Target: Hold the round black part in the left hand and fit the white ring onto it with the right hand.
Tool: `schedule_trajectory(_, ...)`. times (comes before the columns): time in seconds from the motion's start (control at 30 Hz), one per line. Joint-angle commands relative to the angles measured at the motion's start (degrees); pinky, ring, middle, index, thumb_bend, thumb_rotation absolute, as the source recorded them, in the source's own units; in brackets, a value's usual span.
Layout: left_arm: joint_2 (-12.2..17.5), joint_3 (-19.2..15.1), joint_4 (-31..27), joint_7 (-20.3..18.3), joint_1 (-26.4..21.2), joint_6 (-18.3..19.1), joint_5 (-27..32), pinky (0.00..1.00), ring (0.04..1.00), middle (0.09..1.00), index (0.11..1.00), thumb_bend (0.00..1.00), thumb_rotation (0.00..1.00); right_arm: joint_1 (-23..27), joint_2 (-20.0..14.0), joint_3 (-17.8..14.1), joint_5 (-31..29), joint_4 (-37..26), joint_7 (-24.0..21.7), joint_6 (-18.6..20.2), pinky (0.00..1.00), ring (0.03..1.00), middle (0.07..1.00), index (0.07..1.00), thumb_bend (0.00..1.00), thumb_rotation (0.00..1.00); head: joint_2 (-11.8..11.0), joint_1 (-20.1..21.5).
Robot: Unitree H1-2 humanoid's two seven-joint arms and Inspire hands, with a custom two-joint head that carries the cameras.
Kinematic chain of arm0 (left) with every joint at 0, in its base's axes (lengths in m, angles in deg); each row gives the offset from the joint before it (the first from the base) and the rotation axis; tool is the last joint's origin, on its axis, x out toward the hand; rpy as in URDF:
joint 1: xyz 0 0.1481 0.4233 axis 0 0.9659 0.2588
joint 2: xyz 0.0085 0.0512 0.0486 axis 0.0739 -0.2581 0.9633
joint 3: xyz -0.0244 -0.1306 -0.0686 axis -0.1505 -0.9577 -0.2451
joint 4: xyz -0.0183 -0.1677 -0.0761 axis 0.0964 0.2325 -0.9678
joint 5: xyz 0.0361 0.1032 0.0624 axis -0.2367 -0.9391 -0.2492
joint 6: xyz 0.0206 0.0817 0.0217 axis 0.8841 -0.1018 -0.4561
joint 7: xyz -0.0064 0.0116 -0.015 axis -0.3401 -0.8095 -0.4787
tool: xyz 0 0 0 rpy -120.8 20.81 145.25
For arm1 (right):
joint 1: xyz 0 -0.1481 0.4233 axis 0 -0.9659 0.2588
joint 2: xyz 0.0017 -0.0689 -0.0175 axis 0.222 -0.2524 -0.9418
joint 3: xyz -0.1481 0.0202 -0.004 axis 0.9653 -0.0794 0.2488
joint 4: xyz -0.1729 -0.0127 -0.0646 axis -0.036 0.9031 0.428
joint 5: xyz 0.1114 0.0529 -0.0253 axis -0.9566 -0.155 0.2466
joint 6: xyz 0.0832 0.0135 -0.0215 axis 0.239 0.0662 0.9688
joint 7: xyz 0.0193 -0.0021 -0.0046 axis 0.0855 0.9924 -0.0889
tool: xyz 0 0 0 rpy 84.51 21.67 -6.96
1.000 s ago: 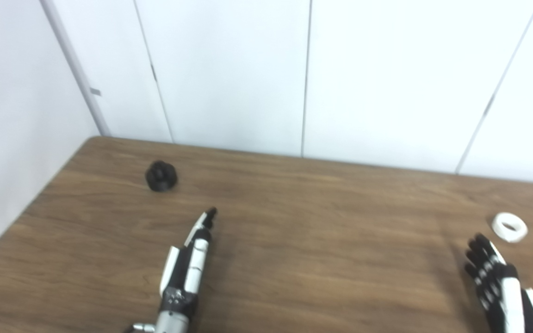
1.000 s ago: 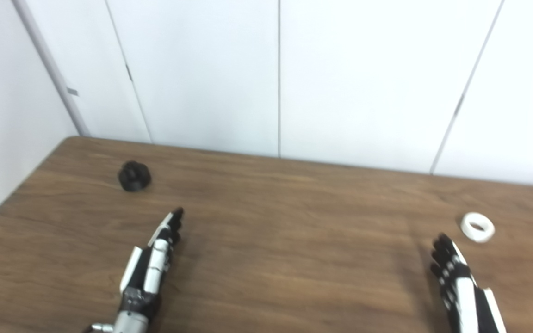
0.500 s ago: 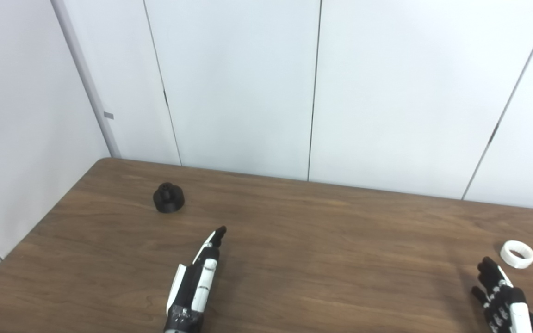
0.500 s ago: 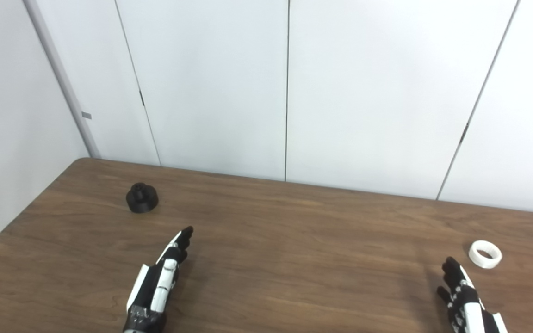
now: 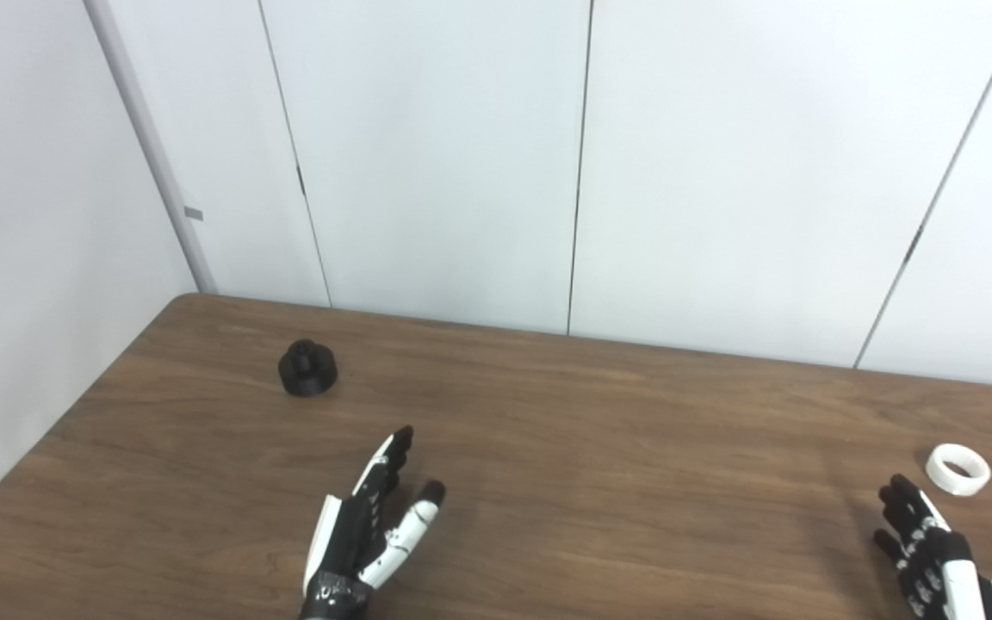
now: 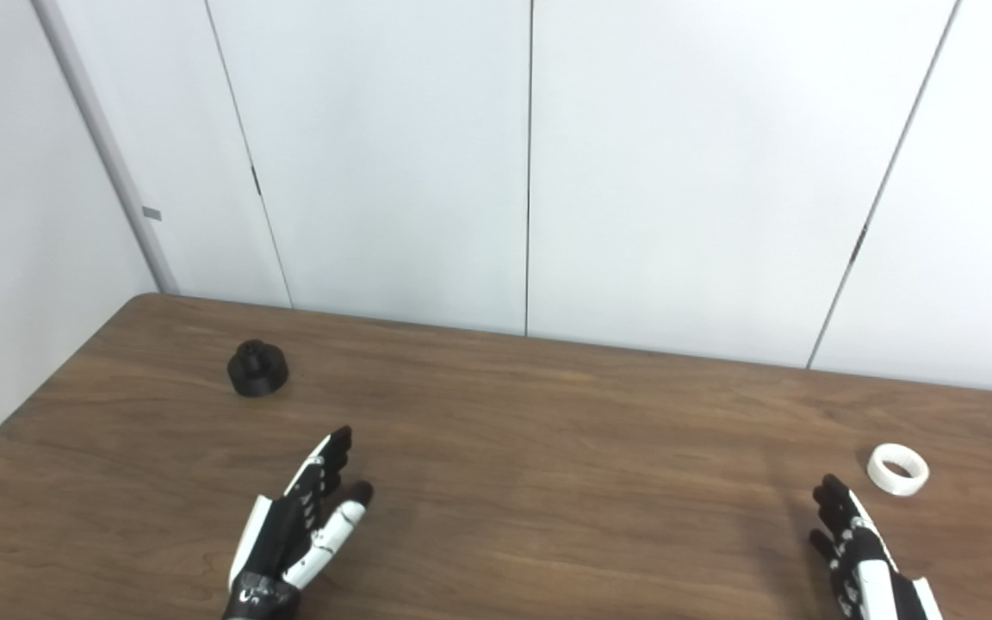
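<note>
White wall panels [image 5: 436, 155] stand behind my table [image 5: 616, 430], a brown wood top that fills the lower half of what I see. My left hand [image 5: 367, 534] comes up from the bottom edge left of centre, low over the wood, its fingers [image 5: 388, 452] stretched forward and its thumb [image 5: 418, 512] spread out to the right; it is open and holds nothing. My right hand [image 6: 853, 551] shows only in part at the bottom right corner, dark fingertips pointing up the table and spread a little, nothing between them, so it is open too. The round black part [image 5: 307, 380] sits on the table toward the far left, near the back edge, well apart from my left hand and further up the table than my fingertips reach. It looks like a wide base with a smaller knob on top, standing upright. The white ring [image 5: 958, 469] lies flat on the wood at the far right, just beyond and a little to the right of my right fingertips, not touching them. The black part and the ring are well apart, at opposite sides of the table
</note>
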State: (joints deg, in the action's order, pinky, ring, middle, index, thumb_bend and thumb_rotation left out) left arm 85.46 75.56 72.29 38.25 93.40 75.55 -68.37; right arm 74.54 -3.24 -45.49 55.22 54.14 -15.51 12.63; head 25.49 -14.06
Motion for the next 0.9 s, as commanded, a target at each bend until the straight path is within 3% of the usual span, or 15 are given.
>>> schedule_trajectory(0.0,1.01,-0.92,-3.79,1.21,-1.74,2.44,-2.28,0.97,0.953,0.942,0.945,0.75,0.35,-1.27,0.51,-0.01,0.18,2.44,0.44,-1.36,1.0,0.969,0.946,0.931,0.57,1.0,0.04,0.03)
schedule_trajectory(0.13,3.06,-1.3,-7.9,0.99,-4.19,8.67,-7.22,0.99,0.951,0.925,0.927,0.84,0.29,-1.31,0.72,-0.21,0.23,2.41,0.63,-1.48,1.0,0.962,0.937,0.925,0.57,1.0,0.15,0.05)
schedule_trajectory(0.2,5.63,-1.05,-9.65,-0.2,-5.81,13.34,-11.36,1.0,0.979,0.95,0.933,0.88,0.34,-1.3,0.76,-0.25,0.92,2.47,1.04,-1.61,1.0,0.955,0.929,0.918,0.59,1.0,0.2,0.14)
schedule_trajectory(0.3,9.1,-0.92,-10.32,-1.37,-7.99,17.19,-15.52,0.97,0.973,0.958,0.932,0.88,0.37,-1.15,0.86,-0.38,0.94,2.67,1.11,-1.64,1.0,0.946,0.923,0.912,0.58,1.0,0.35,0.32)
schedule_trajectory(0.47,13.18,-1.29,-8.2,-1.02,-10.7,17.91,-18.81,0.93,0.957,0.942,0.898,0.91,0.36,-0.97,0.54,-0.83,0.73,2.88,1.02,-1.1,1.0,0.943,0.917,0.907,0.58,1.0,0.51,0.04)
schedule_trajectory(0.63,14.03,-2.49,-6.59,-0.32,-12.46,20.34,-20.35,0.93,0.975,0.945,0.887,0.93,0.35,-1.07,0.33,-1.02,-0.06,2.93,0.48,-1.4,1.0,0.951,0.925,0.915,0.57,1.0,0.77,-0.08)
schedule_trajectory(0.87,16.41,-3.16,-1.61,1.92,-15.07,20.82,-24.3,0.95,0.987,0.948,0.885,0.92,0.38,-1.27,0.19,-1.09,-0.75,2.91,-0.02,-1.4,1.0,0.937,0.921,0.912,0.58,1.0,1.14,-0.35)
